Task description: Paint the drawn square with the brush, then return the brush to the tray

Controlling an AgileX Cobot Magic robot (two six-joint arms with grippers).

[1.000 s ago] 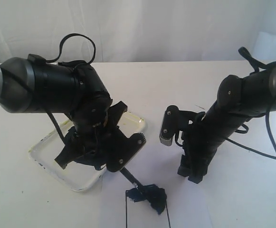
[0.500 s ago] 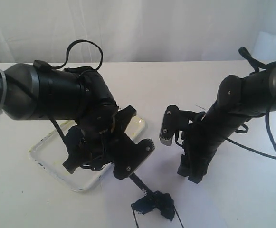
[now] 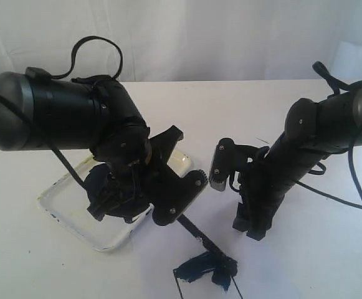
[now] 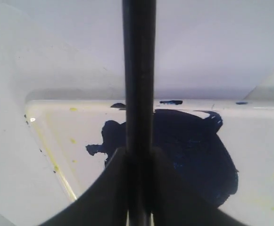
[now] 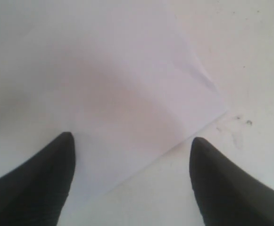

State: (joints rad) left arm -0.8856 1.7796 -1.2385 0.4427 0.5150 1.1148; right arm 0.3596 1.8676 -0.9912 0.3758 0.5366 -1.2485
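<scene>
Black-handled thin paintbrush slants from your left hand, clamped on it, down-right onto the blue-smeared black-outlined square at bottom centre. The shallow white tray lies left. Your right hand hangs apart.

White table, the tray and a paper sheet on it

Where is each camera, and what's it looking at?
Exterior view: off the arms, looking down at left arm, right arm, tray, brush.
Left wrist view: on the left arm, looking along the brush into the tray's paint puddle; left gripper shows, clamping it.
Right wrist view: on the right arm, looking down at white paper; open right gripper shows.
Shared: exterior and left wrist both show tray and brush.
</scene>
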